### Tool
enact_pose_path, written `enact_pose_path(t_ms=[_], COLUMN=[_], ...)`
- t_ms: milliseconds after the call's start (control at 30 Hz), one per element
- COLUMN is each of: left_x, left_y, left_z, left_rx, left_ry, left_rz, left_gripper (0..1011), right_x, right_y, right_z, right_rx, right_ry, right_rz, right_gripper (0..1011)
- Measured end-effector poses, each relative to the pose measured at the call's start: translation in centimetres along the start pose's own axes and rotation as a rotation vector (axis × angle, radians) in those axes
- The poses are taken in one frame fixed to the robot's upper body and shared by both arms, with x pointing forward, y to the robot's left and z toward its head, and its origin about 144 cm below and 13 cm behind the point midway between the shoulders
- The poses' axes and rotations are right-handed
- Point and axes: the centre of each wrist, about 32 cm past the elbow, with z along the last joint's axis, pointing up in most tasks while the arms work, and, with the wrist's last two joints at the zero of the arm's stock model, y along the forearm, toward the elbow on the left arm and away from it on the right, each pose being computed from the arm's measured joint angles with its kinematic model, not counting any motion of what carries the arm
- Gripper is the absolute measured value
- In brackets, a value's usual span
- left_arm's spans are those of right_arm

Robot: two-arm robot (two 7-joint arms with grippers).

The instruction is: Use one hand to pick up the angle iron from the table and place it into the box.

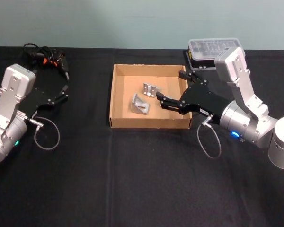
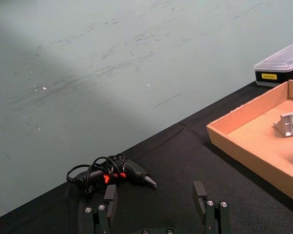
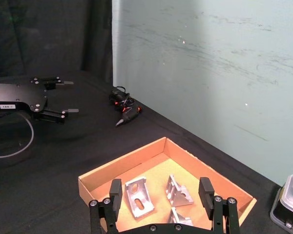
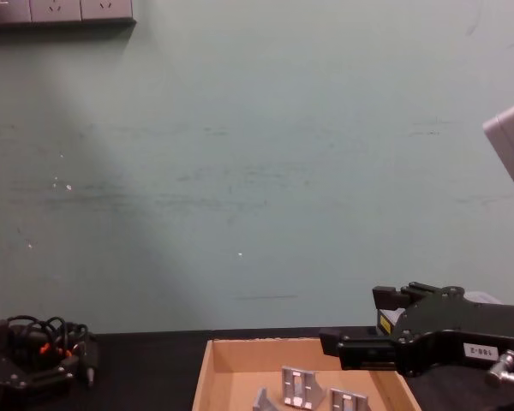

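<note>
Three silver metal angle irons [image 3: 137, 203] lay inside the shallow tan cardboard box [image 1: 118, 94]; none remained on the matte black table [image 1: 132, 179]. Right black gripper [image 1: 173, 90] hovered above the box's right wall, jaws apart, empty. Left black gripper [image 1: 65, 86] rested parked, open. Task judged essentially complete.

- table [image 1: 132, 189]: plain matte black
- box [image 1: 117, 97]: tan cardboard
- angle irons [image 1: 141, 105]: shiny silver
- right gripper [image 1: 173, 90]: black, tiny white label
- corded tool [image 2: 112, 174] at the table's far left corner: black, orange bits
- wall [image 4: 257, 171]: pale green, scuffed
</note>
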Motion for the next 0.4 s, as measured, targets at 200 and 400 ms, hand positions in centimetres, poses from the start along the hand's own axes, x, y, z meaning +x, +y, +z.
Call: enact_pose_path(t_ms=[200,400], left_x=[0.00,0.00], left_y=[0.00,0.00], left_z=[0.00,0.00], left_rx=[0.000,0.000], left_ry=[0.000,0.000], left_rz=[0.000,0.000], left_gripper=[1011,1011], right_x=[0.00,0.00], right_y=[0.00,0.00], right_z=[0.00,0.00], right_rx=[0.000,0.000], right_ry=[0.000,0.000], right_rz=[0.000,0.000], right_gripper=[1000,1000])
